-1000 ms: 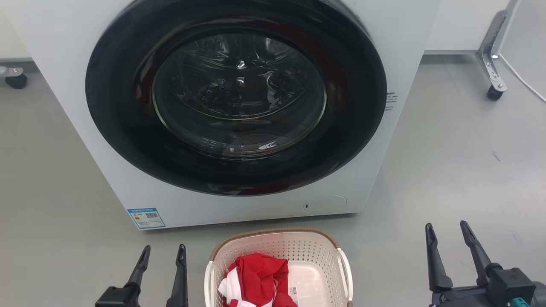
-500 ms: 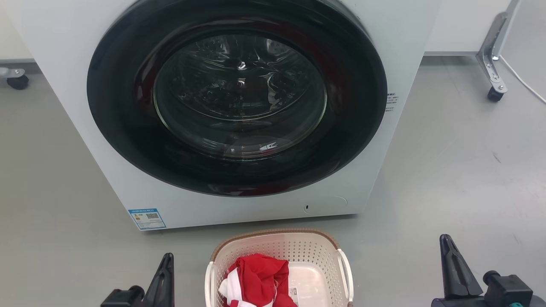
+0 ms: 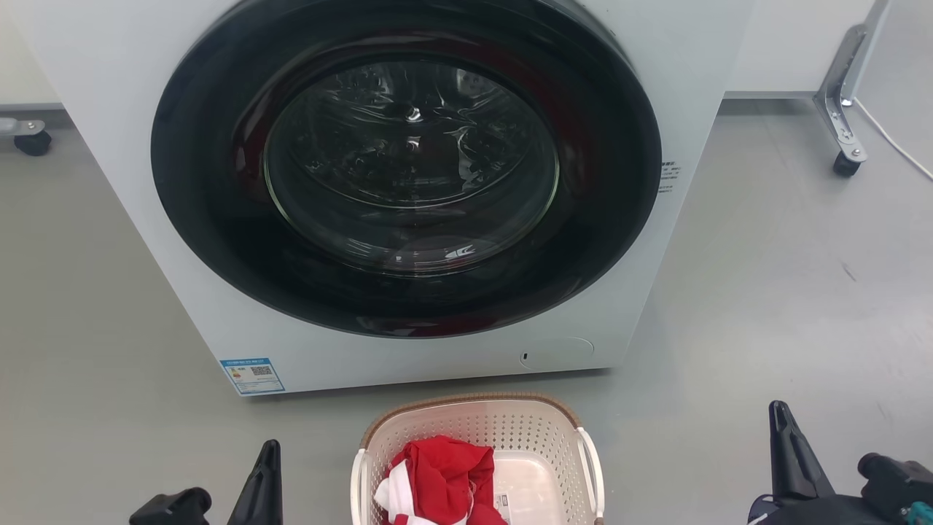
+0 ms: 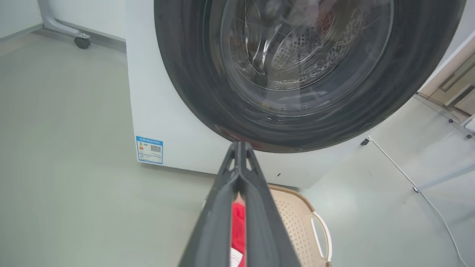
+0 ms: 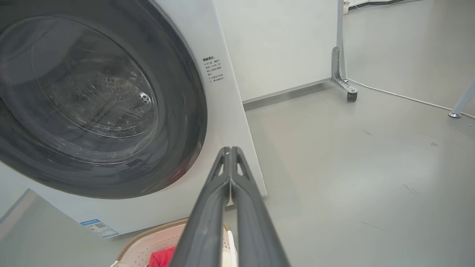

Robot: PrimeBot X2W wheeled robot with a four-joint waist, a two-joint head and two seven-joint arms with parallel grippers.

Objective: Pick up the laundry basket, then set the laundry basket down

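The left gripper (image 4: 239, 155) has its jaws clenched tip to tip, holding nothing, and the right gripper (image 5: 231, 155) is clenched the same way. In the head view they sit at the lower left and lower right, each well apart from the laundry basket (image 3: 474, 400). It stands on the grey floor (image 3: 765, 292) at bottom centre, between them. A crumpled red garment (image 3: 437, 470) with a white edge lies toward the basket's left side. Just above the basket, a white washing machine (image 3: 678, 65) with a round dark door (image 3: 408, 168) takes the upper frame, a blue sticker (image 3: 251, 375) at its lower left corner. A castered metal leg (image 3: 838, 109) stands at the upper right.
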